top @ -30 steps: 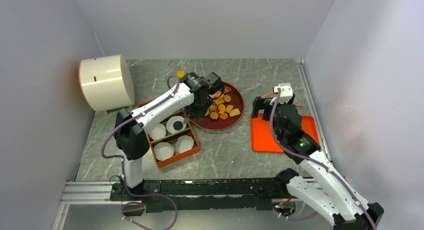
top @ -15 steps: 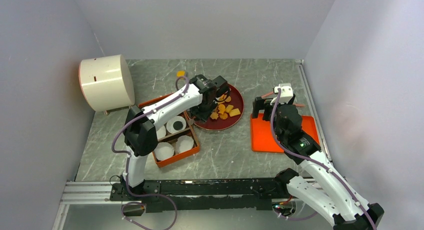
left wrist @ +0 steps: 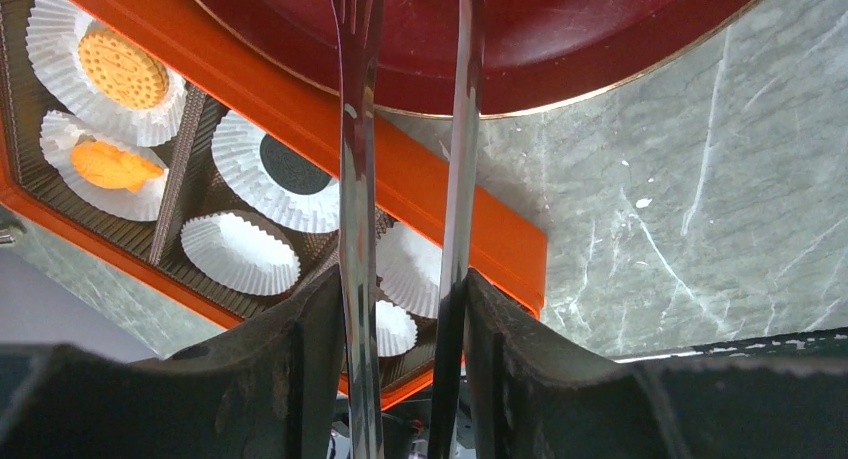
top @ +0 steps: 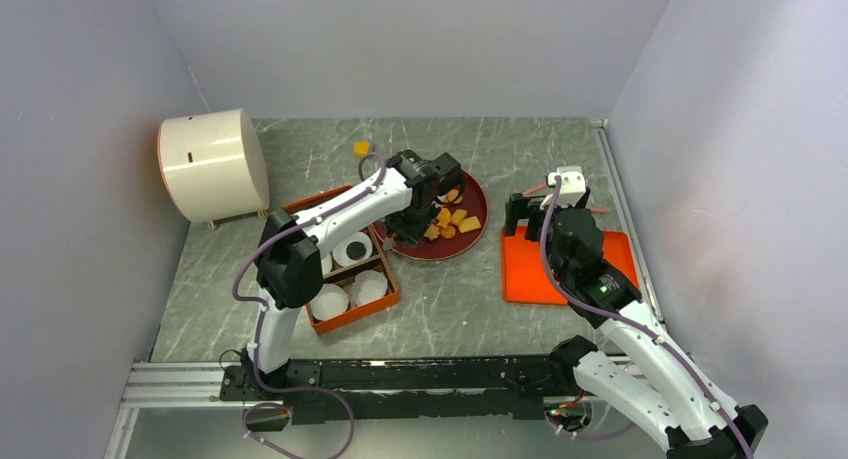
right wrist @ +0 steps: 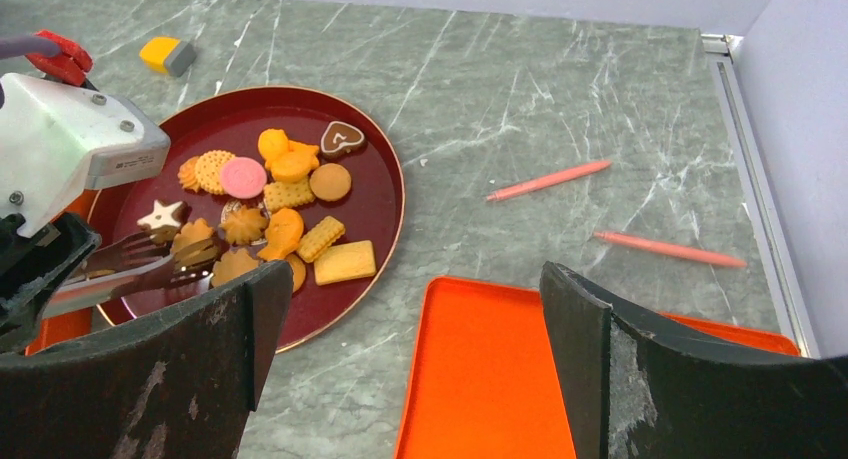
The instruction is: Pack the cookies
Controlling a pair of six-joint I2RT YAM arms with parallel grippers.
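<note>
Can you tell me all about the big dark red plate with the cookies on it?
The plate is round, shallow and dark red, shiny like lacquer or plastic, with a thin gold rim. It lies flat on the grey marbled table, right beside the orange box. The cookies lie spread across its middle, and metal tongs reach in over its edge among them.

You had one red plate (right wrist: 375, 204) holding roughly sixteen cookies (right wrist: 287, 194), three more in six paper cups (left wrist: 240, 254), one orange box (left wrist: 440, 204), one orange tray (right wrist: 480, 379), two pink sticks (right wrist: 548, 180), one white drum (top: 212, 165), one pair of tongs (left wrist: 357, 179).
</note>
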